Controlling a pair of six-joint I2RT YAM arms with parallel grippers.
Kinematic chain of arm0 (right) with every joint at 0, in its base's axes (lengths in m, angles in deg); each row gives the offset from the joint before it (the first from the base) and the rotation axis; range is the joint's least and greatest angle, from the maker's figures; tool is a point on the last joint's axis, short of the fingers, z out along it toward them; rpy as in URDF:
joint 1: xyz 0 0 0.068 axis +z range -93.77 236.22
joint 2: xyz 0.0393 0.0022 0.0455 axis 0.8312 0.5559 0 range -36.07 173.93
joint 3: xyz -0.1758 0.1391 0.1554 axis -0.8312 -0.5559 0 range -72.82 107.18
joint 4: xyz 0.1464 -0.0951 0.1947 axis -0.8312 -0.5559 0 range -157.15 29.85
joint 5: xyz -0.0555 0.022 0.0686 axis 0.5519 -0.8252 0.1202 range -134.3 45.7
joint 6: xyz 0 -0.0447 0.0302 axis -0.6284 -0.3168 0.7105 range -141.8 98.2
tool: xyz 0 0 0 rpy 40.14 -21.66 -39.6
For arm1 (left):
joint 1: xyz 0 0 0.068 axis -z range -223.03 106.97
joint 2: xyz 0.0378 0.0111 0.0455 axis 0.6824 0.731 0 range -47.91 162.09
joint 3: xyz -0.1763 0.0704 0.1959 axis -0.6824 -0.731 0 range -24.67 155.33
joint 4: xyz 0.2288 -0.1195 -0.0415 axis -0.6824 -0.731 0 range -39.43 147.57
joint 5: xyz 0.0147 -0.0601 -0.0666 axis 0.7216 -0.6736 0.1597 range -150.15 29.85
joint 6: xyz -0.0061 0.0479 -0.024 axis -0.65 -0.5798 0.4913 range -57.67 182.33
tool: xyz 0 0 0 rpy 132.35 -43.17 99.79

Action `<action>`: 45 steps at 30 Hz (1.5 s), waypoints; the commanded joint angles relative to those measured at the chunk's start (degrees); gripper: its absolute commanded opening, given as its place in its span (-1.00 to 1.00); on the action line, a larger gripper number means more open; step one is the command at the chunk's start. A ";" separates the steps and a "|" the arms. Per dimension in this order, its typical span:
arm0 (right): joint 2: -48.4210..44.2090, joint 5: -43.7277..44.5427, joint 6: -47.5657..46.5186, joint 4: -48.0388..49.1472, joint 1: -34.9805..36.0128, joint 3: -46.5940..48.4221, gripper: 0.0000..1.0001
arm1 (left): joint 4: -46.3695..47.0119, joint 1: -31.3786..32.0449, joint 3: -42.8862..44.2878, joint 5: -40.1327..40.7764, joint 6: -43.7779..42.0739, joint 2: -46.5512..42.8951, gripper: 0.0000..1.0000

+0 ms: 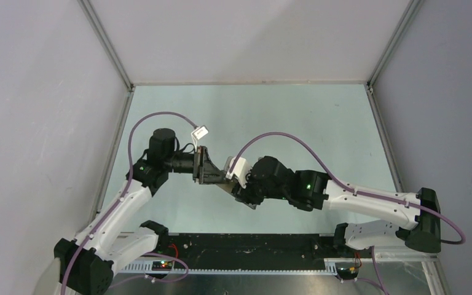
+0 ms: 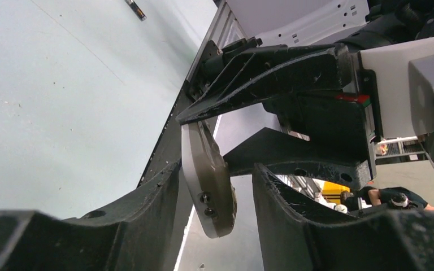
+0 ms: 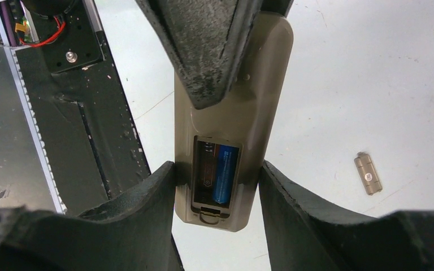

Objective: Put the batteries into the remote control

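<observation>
Here we count two arms, two grippers, one remote control, two batteries and one loose cover.

At the left of the top view the left arm (image 1: 120,206) reaches toward the centre. Its left gripper (image 2: 217,175) stands partly open. Its two fingers (image 2: 141,226) straddle the thin edge of the remote control (image 3: 268,90): one lies close against it and a clear gap shows before the other, so it clamps nothing.

The remote control sits mid-frame, held above the table, with its tan back turned to the right wrist camera. Both batteries lie side by side in its recessed slot, the dark battery (image 3: 205,172) on the left and the blue battery (image 3: 225,172) on the right.

The right gripper (image 3: 216,166) is closed on the remote control across its width, one finger pressing each long edge beside the slot. The right arm (image 1: 369,203) comes in from the lower right of the top view.

Far right in the right wrist view, one small tan cover (image 3: 368,173) lies flat on the table, well apart from the remote control.

We count two purple cables (image 1: 160,115), one looping over each arm.

The table (image 1: 319,123) is pale green-grey and matte, with faint scuffs. A black strip (image 1: 252,246) runs along its near edge. White wall panels (image 1: 37,123) close it in on three sides, joined by grey metal struts (image 1: 107,43).
</observation>
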 commanded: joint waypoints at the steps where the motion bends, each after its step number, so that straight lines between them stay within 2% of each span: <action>1: -1.73 -0.12 -2.49 0.63 0.14 2.09 -0.59 | 0.03 0.89 -0.64 -1.47 -2.50 -0.87 0.09; 5: -0.86 -0.66 -2.96 0.51 0.49 3.00 -0.63 | -0.13 2.14 -0.48 -1.47 -1.90 1.29 -0.10; 7: -0.46 -0.55 -3.13 0.81 0.96 3.18 -0.63 | -0.14 2.21 -0.06 -1.02 -1.35 2.43 -0.32; 9: -0.09 0.25 -2.57 1.09 1.19 3.19 -0.63 | -0.16 2.17 0.55 -0.91 -0.93 3.40 -0.64; 10: 0.08 1.35 -2.16 1.21 1.26 3.19 -0.63 | -0.18 2.17 0.73 -0.88 -0.56 3.90 -0.89; 12: 0.05 3.01 -0.51 1.18 1.34 3.19 -0.54 | -0.20 2.17 1.27 -0.47 -0.32 4.17 -0.98; 13: -0.12 3.73 0.84 1.11 1.31 3.19 -0.39 | -0.23 2.13 1.54 -0.17 -0.22 4.15 -0.99; 14: -0.67 4.04 1.52 1.19 1.25 3.02 -0.15 | -0.24 2.10 1.89 0.42 -0.05 3.86 -1.00; 16: -2.18 4.56 3.14 2.18 1.07 2.01 0.08 | -0.22 2.11 2.60 1.06 0.17 3.40 -1.00; 18: -4.55 5.31 5.17 3.67 0.56 0.79 0.41 | -0.21 2.04 3.34 1.64 0.29 3.04 -1.00; 20: -7.08 6.55 9.53 5.29 -0.86 -0.71 0.49 | -0.22 1.88 3.99 2.92 0.38 2.67 -1.00; 23: -11.85 11.65 17.44 5.27 -6.56 -2.61 0.50 | -0.16 0.62 4.32 6.21 0.70 1.99 -1.00; 26: -15.23 17.18 30.17 1.94 -13.81 -6.12 0.46 | -0.22 -1.12 4.29 9.12 1.02 1.80 -1.00; 30: -19.56 27.95 47.21 -9.33 -25.16 -11.02 0.44 | -0.14 -1.86 4.50 13.53 0.95 1.16 -1.00; 32: -21.14 28.37 52.66 -14.71 -30.90 -13.58 0.42 | -0.11 -1.98 4.65 15.00 0.83 0.72 -1.00; 35: -22.52 27.02 55.39 -18.52 -39.12 -18.12 0.42 | -0.21 -2.02 4.76 16.32 0.66 0.33 -1.00; 39: -20.65 24.29 55.02 -18.84 -46.54 -21.94 0.45 | -0.18 -2.04 4.85 16.33 0.89 0.85 -1.00; 44: -15.07 22.18 53.13 -16.77 -49.73 -23.88 0.36 | -0.14 -2.12 4.92 16.51 1.09 1.03 -1.00; 45: -14.50 21.84 52.75 -16.08 -49.80 -24.49 0.24 | -0.15 -2.07 4.95 16.62 1.10 1.00 -1.00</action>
